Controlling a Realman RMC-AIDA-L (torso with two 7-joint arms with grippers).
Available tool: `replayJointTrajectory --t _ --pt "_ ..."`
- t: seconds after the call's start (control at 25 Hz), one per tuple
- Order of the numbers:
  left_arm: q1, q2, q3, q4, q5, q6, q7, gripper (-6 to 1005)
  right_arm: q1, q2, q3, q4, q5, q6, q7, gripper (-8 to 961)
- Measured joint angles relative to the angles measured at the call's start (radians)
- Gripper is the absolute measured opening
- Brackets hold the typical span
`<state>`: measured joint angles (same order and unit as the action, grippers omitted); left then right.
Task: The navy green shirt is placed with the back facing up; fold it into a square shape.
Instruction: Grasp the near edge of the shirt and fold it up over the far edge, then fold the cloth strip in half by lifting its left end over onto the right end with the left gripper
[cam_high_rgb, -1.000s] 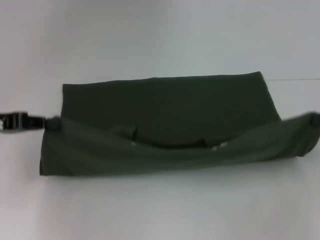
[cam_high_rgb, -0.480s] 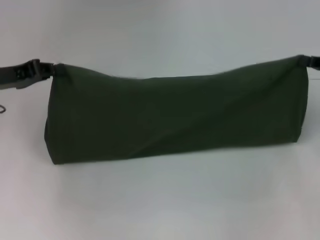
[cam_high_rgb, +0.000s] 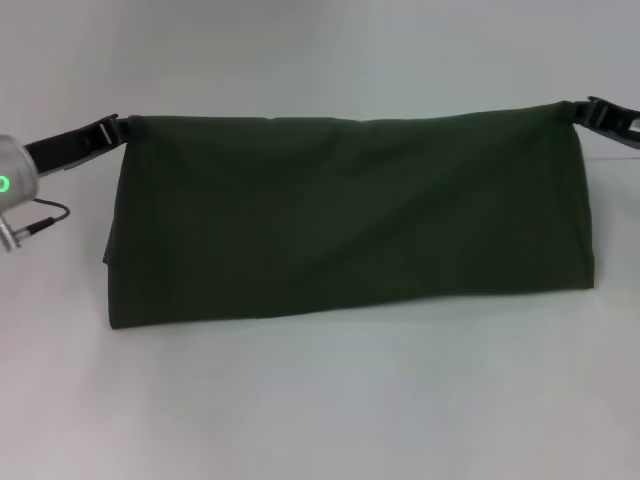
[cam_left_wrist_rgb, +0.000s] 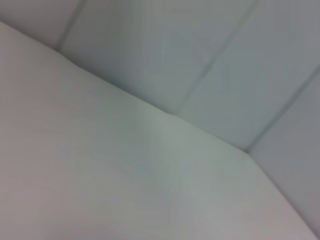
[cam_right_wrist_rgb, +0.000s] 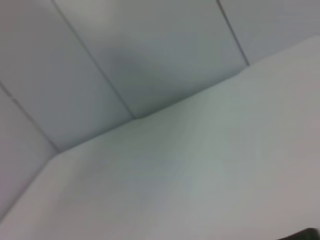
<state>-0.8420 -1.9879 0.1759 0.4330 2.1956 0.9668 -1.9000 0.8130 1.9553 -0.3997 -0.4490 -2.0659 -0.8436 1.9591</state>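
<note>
Pinching navy green shirt (cam_high_rgb: 350, 215) corners, left gripper (cam_high_rgb: 118, 127), right gripper (cam_high_rgb: 580, 110), jaws clamped.

olive shirt (cam_high_rgb: 350, 215) doubled over, far edge raised

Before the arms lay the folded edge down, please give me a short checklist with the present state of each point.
1. Left end effector holds its top corner of the navy green shirt: ok.
2. Right end effector holds the other corner: ok.
3. Held edge level and taut: ok, slight sag only.
4. Near edge rests on the table: ok.
5. Layers underneath aligned: cannot tell, hidden.
</note>
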Motion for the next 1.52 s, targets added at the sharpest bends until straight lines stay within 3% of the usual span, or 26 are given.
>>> replayJointTrajectory --t 0.08,0.36,0.56,0.72,0.92,1.08,1.16,1.24,1.36,1.52 --pt "-0.005 -0.020 0.000 -0.009 -0.028 -0.057 0.043 33 0.018 0.015 -0.026 0.017 0.000 0.080 -0.003 37" --pt "-0.032 -0.048 0.001 -0.084 -0.059 -0.218 0.137 34 0.071 0.067 -0.110 0.035 0.000 0.270 -0.042 38" --pt "-0.036 -0.087 -0.006 -0.094 -0.166 -0.302 0.260 33 0.093 0.083 -0.119 0.039 0.000 0.345 -0.086 39" --pt "-0.032 -0.103 -0.002 -0.123 -0.297 -0.314 0.417 33 0.098 0.084 -0.120 0.039 0.000 0.377 -0.098 191" --pt "-0.037 -0.103 -0.002 -0.150 -0.306 -0.354 0.441 76 0.094 0.084 -0.127 0.040 0.001 0.375 -0.098 357" --pt "-0.036 -0.103 -0.005 -0.144 -0.307 -0.399 0.441 205 0.081 0.082 -0.127 0.040 0.001 0.358 -0.099 452" --pt "-0.028 -0.092 -0.006 -0.141 -0.309 -0.401 0.423 269 0.066 0.080 -0.123 0.030 0.006 0.342 -0.099 499" --pt "-0.009 -0.074 -0.004 -0.139 -0.312 -0.353 0.389 509 0.046 0.079 -0.125 0.013 0.030 0.316 -0.104 547" --pt "0.044 -0.053 -0.002 -0.111 -0.311 -0.152 0.342 631 -0.006 0.076 -0.126 -0.031 0.100 0.219 -0.143 634" --pt "0.110 -0.051 0.005 -0.048 -0.300 0.084 0.321 742 -0.096 0.060 -0.127 -0.075 0.210 0.017 -0.203 792"
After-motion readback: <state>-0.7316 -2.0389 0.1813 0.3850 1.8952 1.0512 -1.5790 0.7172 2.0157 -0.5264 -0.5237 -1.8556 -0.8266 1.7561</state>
